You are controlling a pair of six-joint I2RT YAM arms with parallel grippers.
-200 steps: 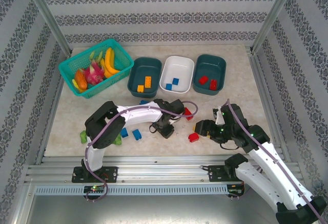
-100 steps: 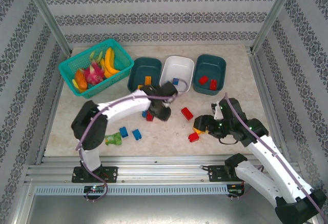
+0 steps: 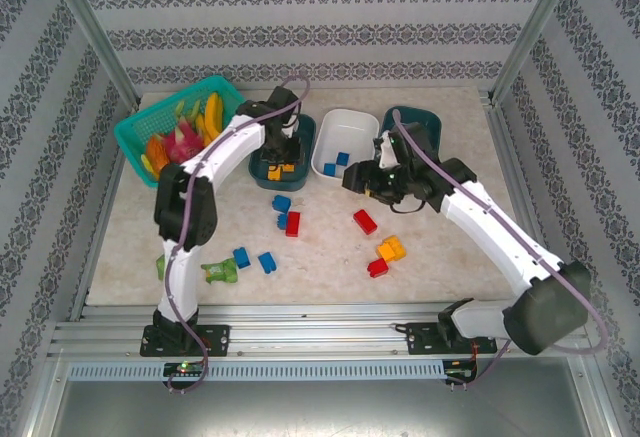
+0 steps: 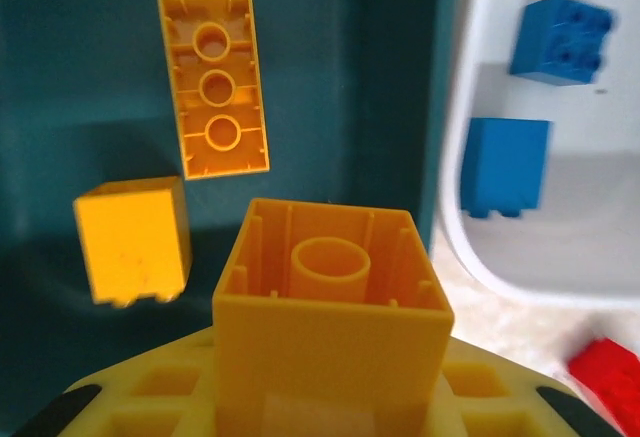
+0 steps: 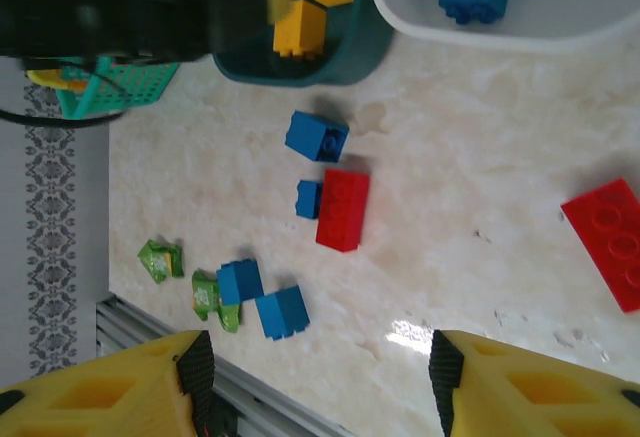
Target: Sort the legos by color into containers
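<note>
My left gripper (image 3: 283, 150) hangs over the left dark teal tub (image 3: 300, 179), shut on a yellow brick (image 4: 330, 307). Below it in that tub (image 4: 80, 77) lie a long yellow brick (image 4: 213, 82) and a short yellow one (image 4: 132, 239). The white tub (image 3: 362, 129) holds two blue bricks (image 4: 505, 165). My right gripper (image 3: 360, 179) stands open above the table in front of the white tub, nothing between its fingers (image 5: 195, 377). Loose on the table are blue bricks (image 3: 281, 202) (image 3: 266, 262), red bricks (image 3: 292, 223) (image 3: 365, 221) and a yellow-orange brick (image 3: 391, 248).
The bright teal mesh basket (image 3: 150, 117) of toy fruit stands at the back left. Green packets (image 3: 220, 272) lie near the front left by the blue bricks. The right arm crosses over the right dark teal tub (image 3: 425, 122). A metal rail (image 3: 320, 312) runs along the front edge.
The left arm swung from the table's middle back to the left teal tub. The right arm moved away from the yellow-orange brick at the front, toward the white tub.
</note>
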